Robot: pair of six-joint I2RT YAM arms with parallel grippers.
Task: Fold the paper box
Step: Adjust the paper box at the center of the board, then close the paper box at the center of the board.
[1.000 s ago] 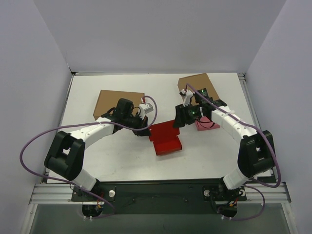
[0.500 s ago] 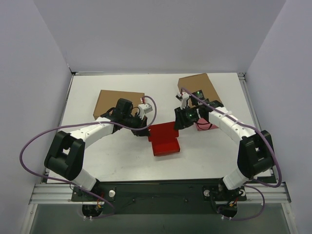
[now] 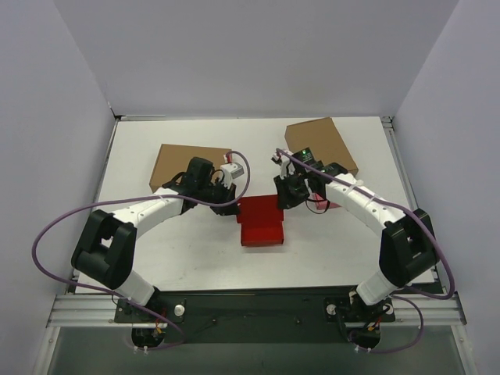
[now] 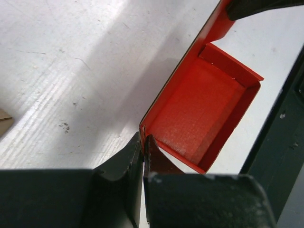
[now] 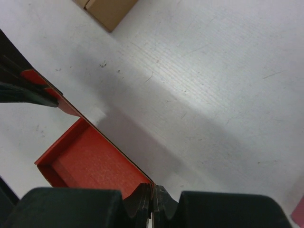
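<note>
Red paper box rim in claws

We saw the paper box lying near the middle of the counter, its open side up. The left claw sat at the box's far-left corner and the right claw at its far-right corner, each with the far wall's end between its tips. One cardboard box lay behind the left claw, to the far left. Another cardboard box lay behind the right claw, towards the far right edge.
</note>
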